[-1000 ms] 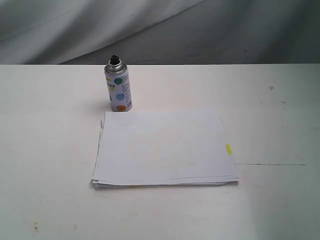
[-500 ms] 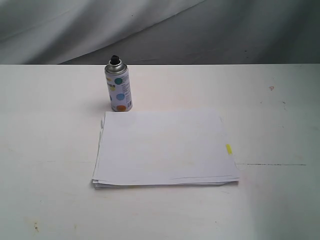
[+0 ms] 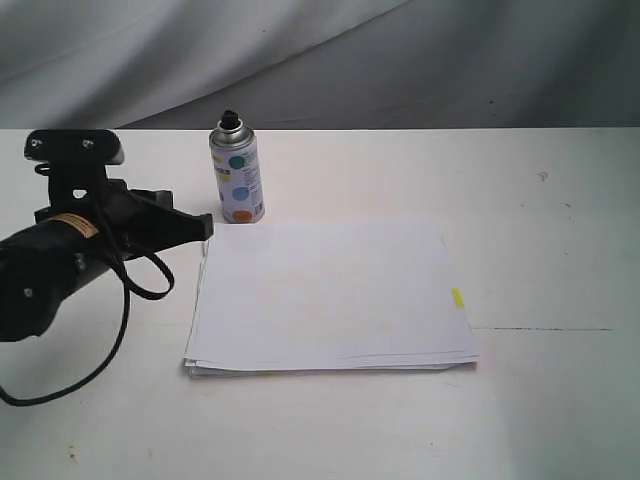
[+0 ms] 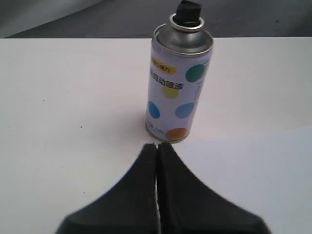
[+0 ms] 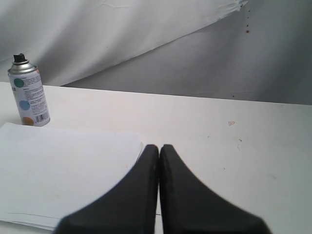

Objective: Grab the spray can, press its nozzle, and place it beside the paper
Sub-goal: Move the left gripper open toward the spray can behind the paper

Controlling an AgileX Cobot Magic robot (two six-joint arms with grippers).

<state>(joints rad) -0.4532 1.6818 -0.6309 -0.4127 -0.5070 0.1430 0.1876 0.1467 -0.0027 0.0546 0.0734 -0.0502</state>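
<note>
Exterior view: spray can [image 3: 237,175] upright beside paper [image 3: 330,295], closed left pincer [image 3: 205,228] nearby

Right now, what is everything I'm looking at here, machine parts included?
spray can: one, silver with dotted white label, upright behind the paper's left corner
nozzle: one, black, atop the can
paper: one stack, white, mid-table
tab: one, yellow, paper's right edge
table: one, white
backdrop cloth: one, grey, behind
left arm: one, black, left side, jaws shut, aimed at the can
right arm's fingers: two, black, jaws shut
</note>
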